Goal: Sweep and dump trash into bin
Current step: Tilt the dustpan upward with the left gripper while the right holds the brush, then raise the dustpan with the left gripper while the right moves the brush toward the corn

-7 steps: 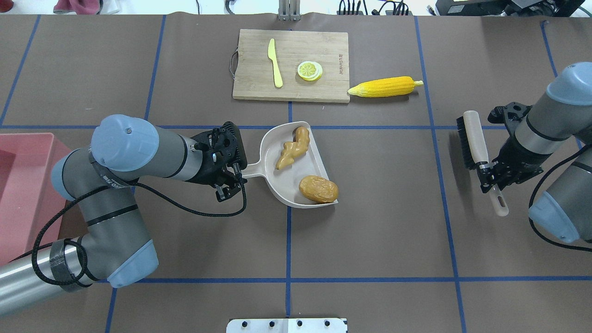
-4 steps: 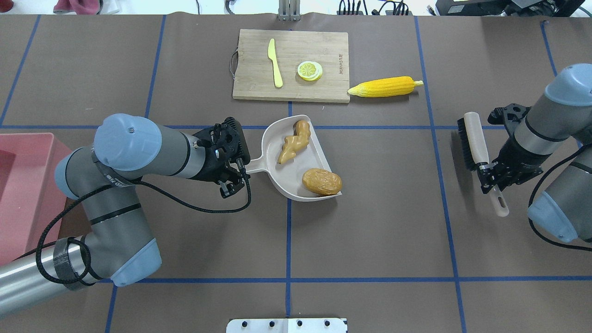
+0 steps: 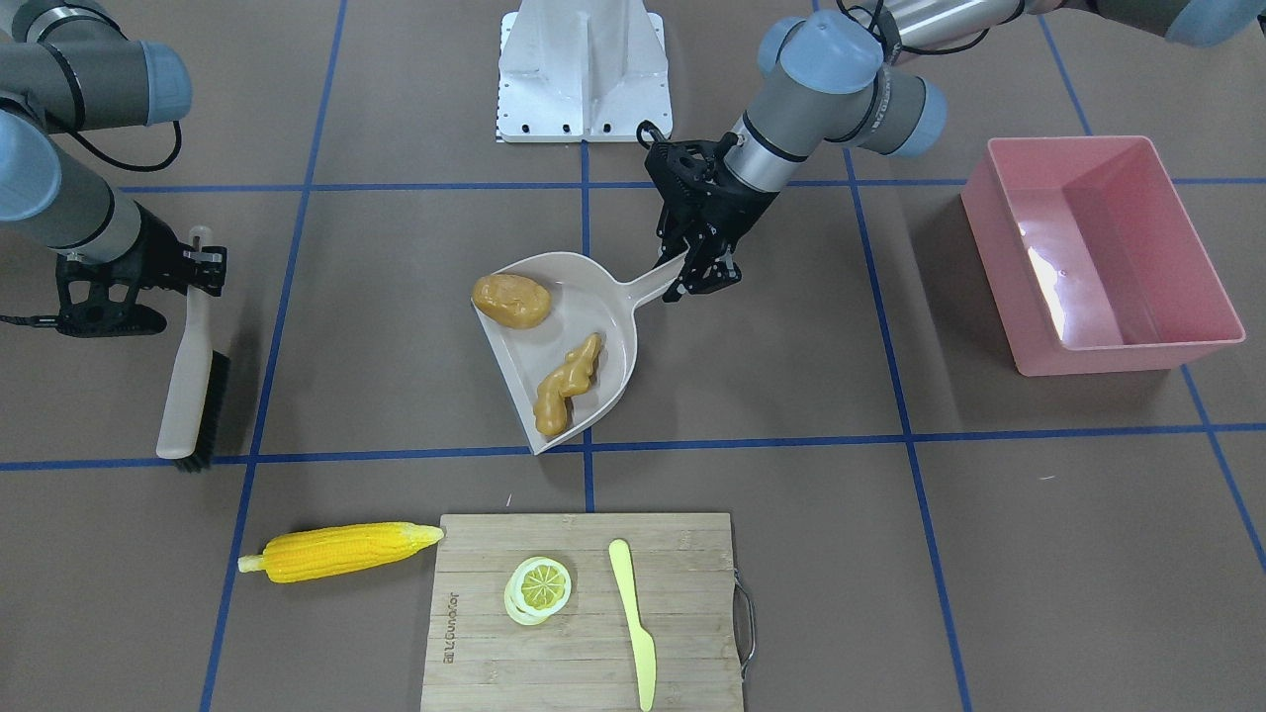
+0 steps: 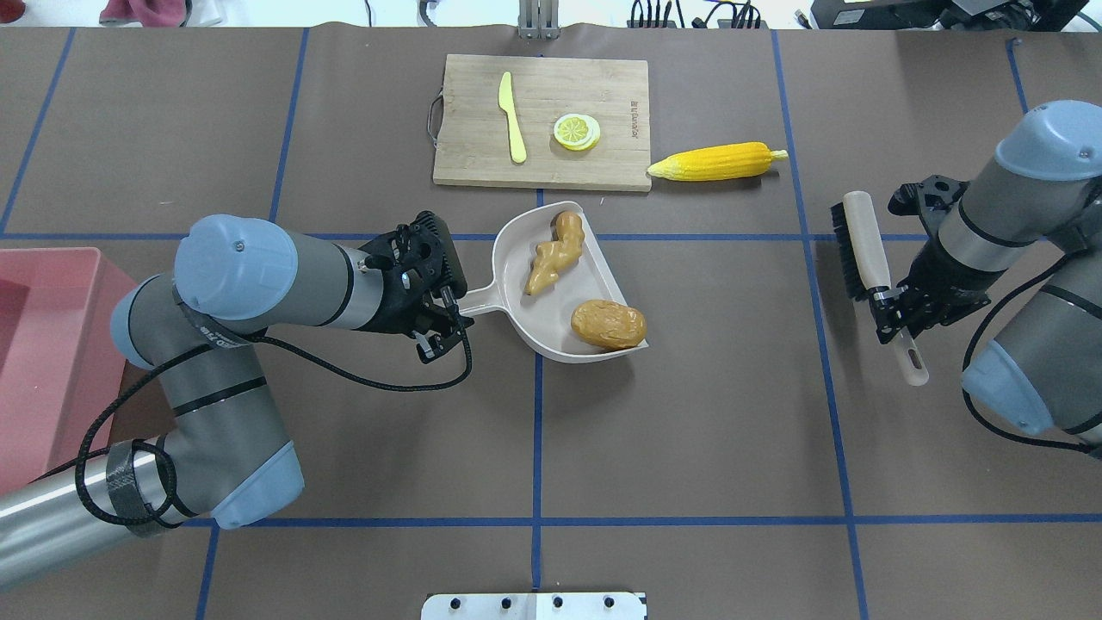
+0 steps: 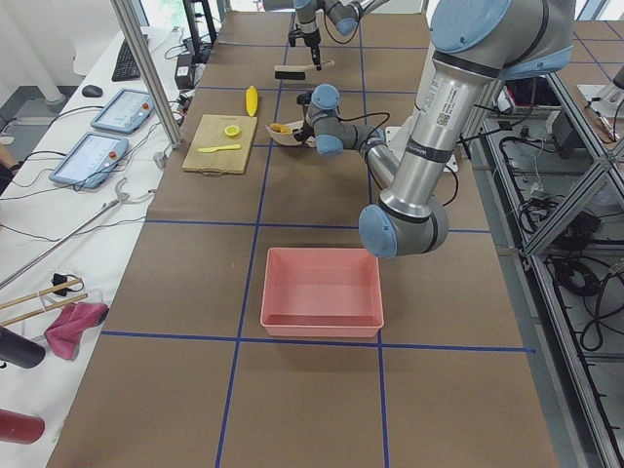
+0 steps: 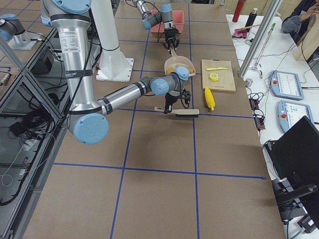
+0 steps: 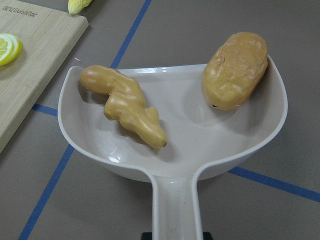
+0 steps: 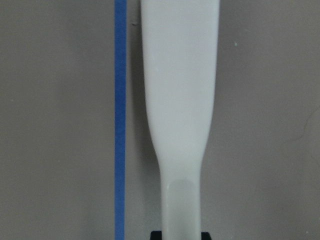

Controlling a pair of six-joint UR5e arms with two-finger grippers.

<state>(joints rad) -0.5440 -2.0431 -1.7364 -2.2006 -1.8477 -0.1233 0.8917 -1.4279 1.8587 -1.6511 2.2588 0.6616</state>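
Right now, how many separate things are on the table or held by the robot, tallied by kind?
Toy foods: 4 (corn, potato, ginger, lemon slice)
Tools: 3 (dustpan, brush, knife)
Bin: 1
Cutting board: 1
Total: 9

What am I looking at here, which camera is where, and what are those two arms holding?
Two robot arms work at a taped table. One picture looks down from behind the robot, one faces it, two look from the table's ends, two come from wrist cameras. The left arm holds in its jaws the handle of a beige dustpan carrying a ginger root and a potato. The right arm holds a brush. A corn cob lies beside a cutting board with a lemon slice and a toy knife. The pink bin stands at the robot's left.
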